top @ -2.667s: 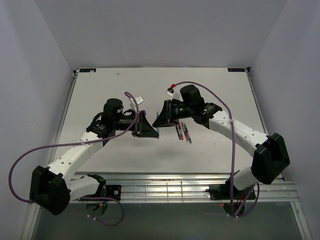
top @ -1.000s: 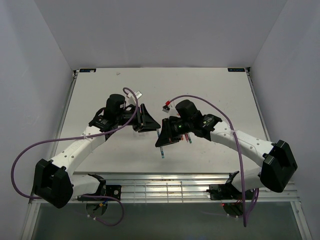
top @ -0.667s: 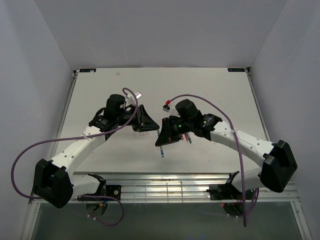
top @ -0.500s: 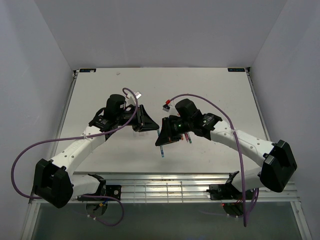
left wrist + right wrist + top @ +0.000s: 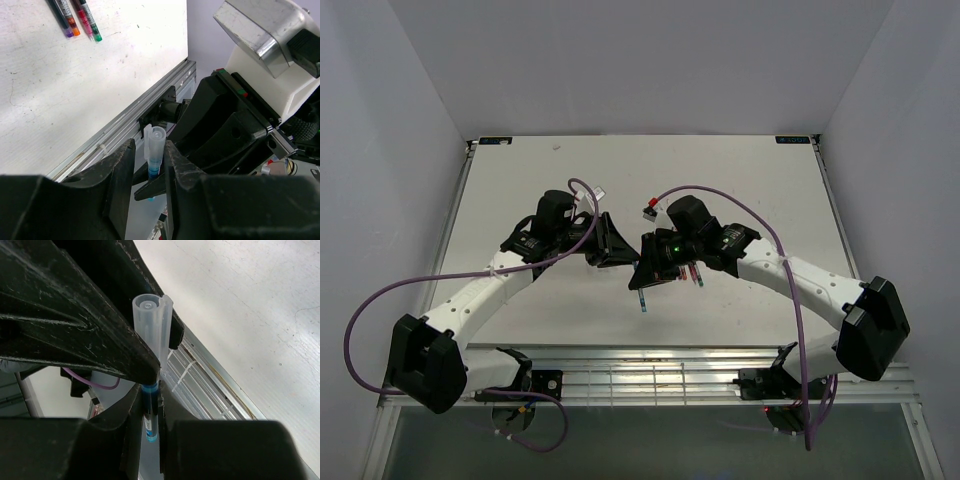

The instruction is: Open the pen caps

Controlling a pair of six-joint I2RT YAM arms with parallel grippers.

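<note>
My right gripper [image 5: 150, 396] is shut on a blue pen [image 5: 150, 421] and holds it above the table, capped tip end up. The pen's translucent cap [image 5: 152, 325] sticks out past the fingers. In the left wrist view that pen cap [image 5: 154, 144] stands between the fingers of my left gripper [image 5: 150, 150]. It rests against the right finger, with a small gap to the left one. From above, the left gripper [image 5: 618, 248] and right gripper [image 5: 643, 268] meet near the table's middle, and the pen's lower end [image 5: 643, 304] pokes out below. No other caps are discernible.
Four more pens [image 5: 692, 272] lie side by side on the white table behind the right gripper. The left wrist view shows them with purple, orange, pink and green ends. A metal rail [image 5: 650, 375] runs along the near edge. Purple cables loop over both arms.
The two grippers have drawn closer together. The left one has shifted right onto the cap end of the pen, which the right gripper keeps holding.
</note>
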